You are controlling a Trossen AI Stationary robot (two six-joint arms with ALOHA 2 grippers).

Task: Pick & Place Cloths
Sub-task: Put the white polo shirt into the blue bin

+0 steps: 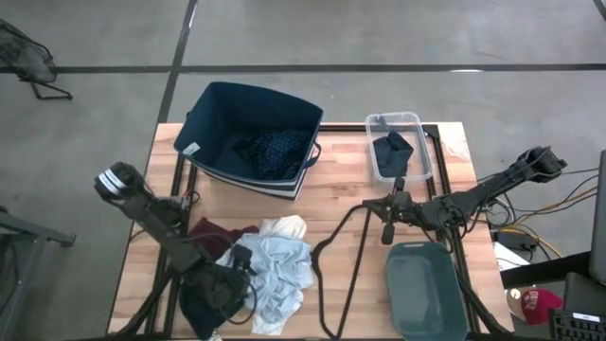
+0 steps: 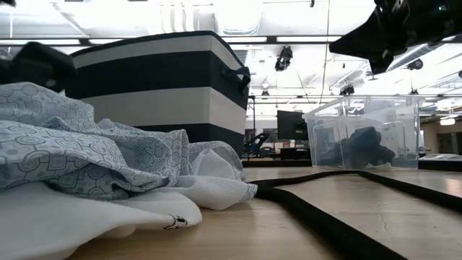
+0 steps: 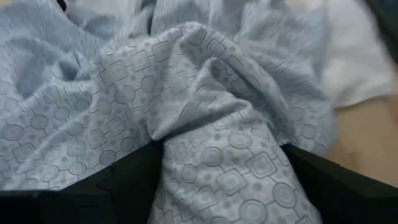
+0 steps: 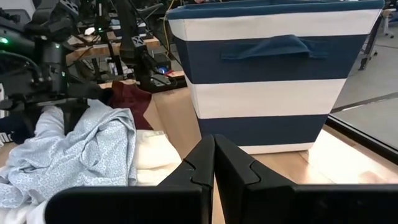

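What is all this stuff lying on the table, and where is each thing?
pale blue shirt: one, patterned, in the pile at the table's front left.
white cloth: one, beside the shirt, toward the bin.
maroon piece: one, at the pile's far left.
black piece: one, at the pile's front edge.
fabric bin: one, navy with white stripes, far left; a navy patterned piece lies inside.
clear box: one, far right, holding a dark cloth.
grey-green tray: one, front right.
left claw: shut on the shirt.
right claw: shut, empty, above mid-table.
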